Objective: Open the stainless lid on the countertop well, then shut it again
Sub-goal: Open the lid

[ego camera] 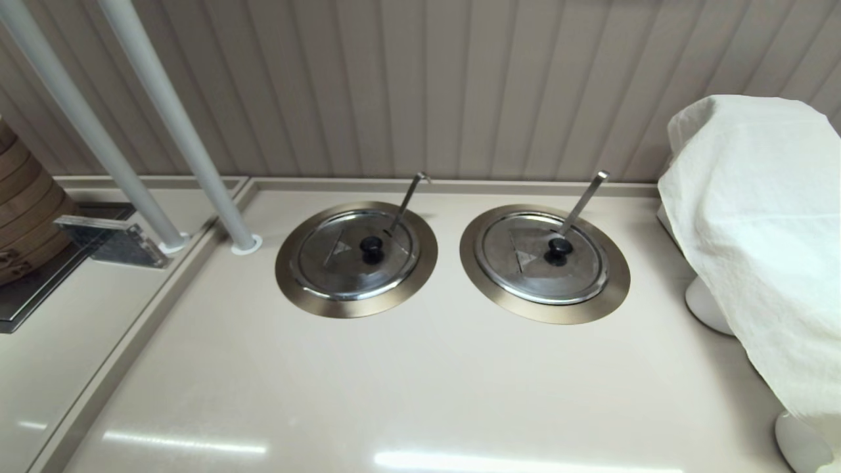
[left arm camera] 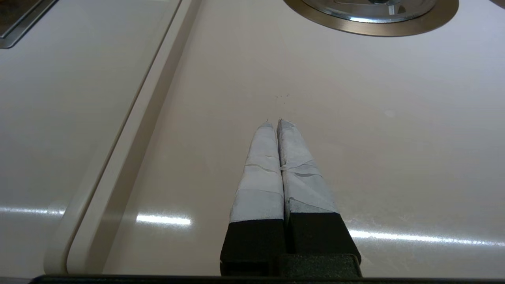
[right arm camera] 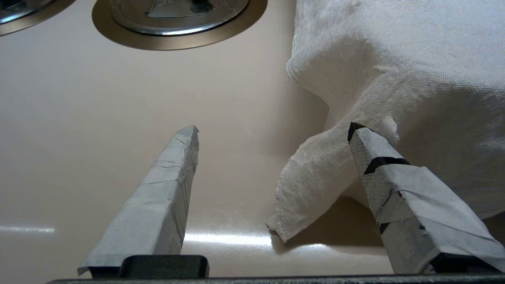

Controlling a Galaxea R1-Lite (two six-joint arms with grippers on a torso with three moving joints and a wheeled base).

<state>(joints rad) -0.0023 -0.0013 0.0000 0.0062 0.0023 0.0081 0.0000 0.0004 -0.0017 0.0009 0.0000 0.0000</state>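
Glossy beige desk (ego camera: 420,394) all round, and neither arm shows from the head camera, so we're at the very start with the lid down. Nearest us, the left claw (left arm camera: 275,123) hovers low over bare desk with its taped fingers pressed together, holding nothing. The right claw (right arm camera: 272,132) is spread wide, one finger right up against the white cloth (right arm camera: 394,59). Further out sits the stainless lid (ego camera: 322,263), flat in the countertop well (ego camera: 295,289), the left one of the pair. Our take: use the left arm, since it's closer. Open the claw first, then come straight down on the black knob (ego camera: 372,246). Watch the ladle handle (ego camera: 407,197) poking out behind it. Lift gently so the whole lid comes up. Skip the twin lid (ego camera: 578,269) to its right. Panelled wall (ego camera: 460,85) behind it all.
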